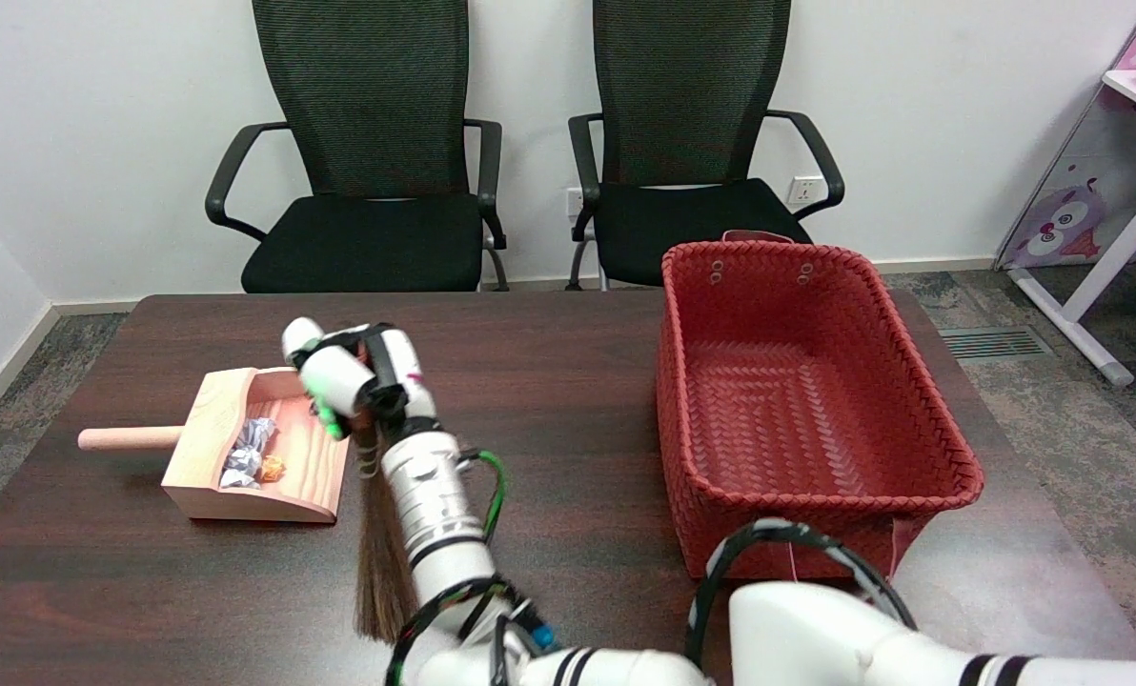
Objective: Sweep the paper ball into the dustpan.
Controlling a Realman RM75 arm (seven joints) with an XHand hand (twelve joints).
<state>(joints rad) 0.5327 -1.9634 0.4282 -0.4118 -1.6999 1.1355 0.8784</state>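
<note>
A wooden dustpan with a round handle lies on the left of the dark table, its open mouth facing right. A crumpled silvery paper ball lies inside the pan, next to a small orange scrap. My right hand is just right of the dustpan's mouth and grips the top of a small brown broom. The broom's bristles hang down toward the table's near edge, beside my forearm. The broom's handle is mostly hidden inside the hand.
A large red woven basket stands on the right half of the table. Two black office chairs stand behind the table's far edge. My right arm's shoulder fills the lower right corner.
</note>
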